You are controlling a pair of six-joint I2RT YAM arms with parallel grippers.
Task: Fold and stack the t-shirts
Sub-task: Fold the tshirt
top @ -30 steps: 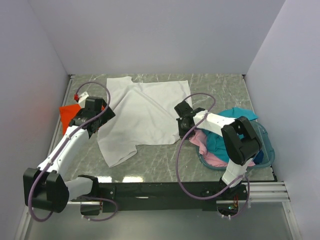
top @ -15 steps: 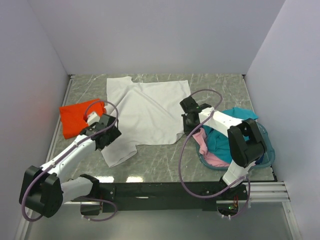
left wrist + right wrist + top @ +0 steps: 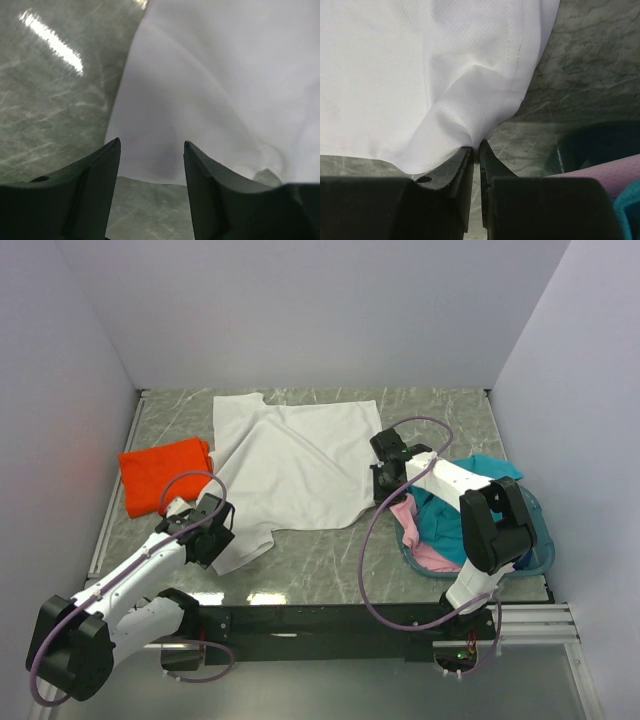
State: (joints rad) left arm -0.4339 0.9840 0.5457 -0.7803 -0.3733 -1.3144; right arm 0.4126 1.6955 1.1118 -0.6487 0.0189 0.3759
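Just now the left end effector (image 3: 151,147) dropped from the bright orange cotton t-shirt (image 3: 163,472) to the spread white cotton t-shirt (image 3: 290,465)'s near-left corner on the table (image 3: 330,555), jaws narrowing, empty; right end effector (image 3: 476,146) pinches its right hem, so a fold looks imminent.

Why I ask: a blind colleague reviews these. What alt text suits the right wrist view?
The right gripper is pinched shut on a bunched edge of the white shirt, which fills the upper left. Grey marbled table shows at right, with a teal basket and pink shirt in the lower right corner.
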